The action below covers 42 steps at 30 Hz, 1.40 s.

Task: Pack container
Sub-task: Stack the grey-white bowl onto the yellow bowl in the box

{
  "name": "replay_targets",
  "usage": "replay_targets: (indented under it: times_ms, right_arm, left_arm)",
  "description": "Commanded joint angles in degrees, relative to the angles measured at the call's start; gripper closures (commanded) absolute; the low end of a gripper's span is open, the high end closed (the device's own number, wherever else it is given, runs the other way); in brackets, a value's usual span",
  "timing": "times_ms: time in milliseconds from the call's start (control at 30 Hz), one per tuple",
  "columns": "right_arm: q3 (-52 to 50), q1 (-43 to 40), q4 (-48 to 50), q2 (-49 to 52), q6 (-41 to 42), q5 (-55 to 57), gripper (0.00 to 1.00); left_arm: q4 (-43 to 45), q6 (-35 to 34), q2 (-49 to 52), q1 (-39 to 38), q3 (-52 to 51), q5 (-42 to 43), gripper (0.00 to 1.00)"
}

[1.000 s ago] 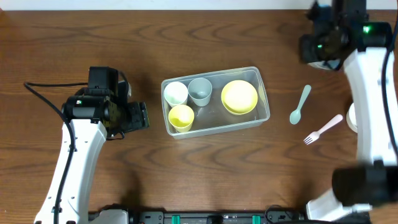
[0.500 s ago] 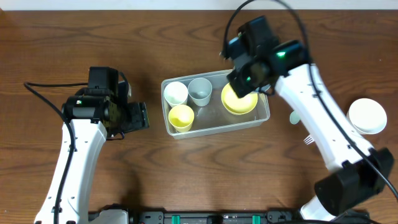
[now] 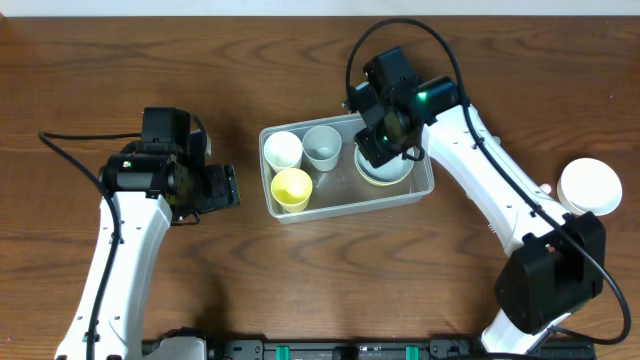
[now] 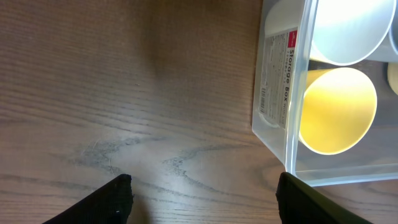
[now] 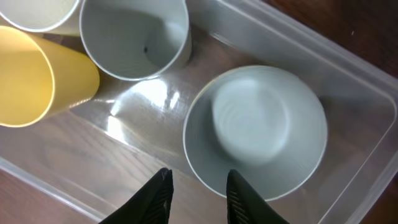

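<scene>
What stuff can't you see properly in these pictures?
Overhead: the right arm hides most of the pale bowl in the container, and the right gripper too.
Left wrist: the container runs off the right edge; the small print on its label is too tiny to read.
Right wrist: whether anything lies under the bowl, which covers that spot.

Crockery on my wooden table [image 3: 300,280]
White cup [image 3: 282,149], grey cup [image 3: 321,146], yellow cup [image 3: 291,188] at centre; white bowl [image 3: 589,186] at right edge.

Dark brown wood-grain table [image 3: 320,290], matte, evenly lit, soft shadows. Pale strip [image 3: 200,6] runs along its far edge.
</scene>
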Motion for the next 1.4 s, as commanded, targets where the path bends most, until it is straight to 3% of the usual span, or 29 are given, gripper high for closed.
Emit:
replay_targets:
  times_ms: [0, 100, 233, 367, 633, 933, 1200, 1367]
  right_arm:
    - [-0.17, 0.72, 0.22, 0.17, 0.42, 0.57, 0.7]
    - [0.07, 0.2, -0.46, -0.33, 2.36, 5.09, 0.74]
    - [0.31, -3.98, -0.66, -4.02, 15.43, 17.0, 0.72]
    - [0.31, -11.54, -0.9, -7.17, 21.9, 16.11, 0.76]
    - [-4.2, -22.62, -4.79, -4.74, 20.85, 4.68, 0.79]
    - [-16.33, -20.41, 1.53, -4.72, 19.1, 0.83, 0.78]
    - [-17.07, -17.46, 0.17, -4.72, 9.09, -11.98, 0.77]
    - [-17.07, -16.68, -2.27, -4.72, 8.13, -15.06, 0.77]
  left_arm:
    - [-0.13, 0.57, -0.52, 0.02, -0.11, 0.5, 0.25]
    - [-0.13, 0.57, -0.52, 0.02, -0.11, 0.5, 0.25]
    - [-0.13, 0.59, -0.52, 0.02, -0.11, 0.5, 0.25]
    - [-0.13, 0.59, -0.52, 0.02, -0.11, 0.5, 0.25]
    - [-0.13, 0.57, -0.52, 0.02, -0.11, 0.5, 0.25]
    - [-0.17, 0.57, -0.52, 0.02, -0.11, 0.5, 0.25]
    - [-0.17, 0.57, -0.52, 0.02, -0.11, 0.5, 0.25]
    - [-0.2, 0.57, -0.52, 0.02, -0.11, 0.5, 0.25]
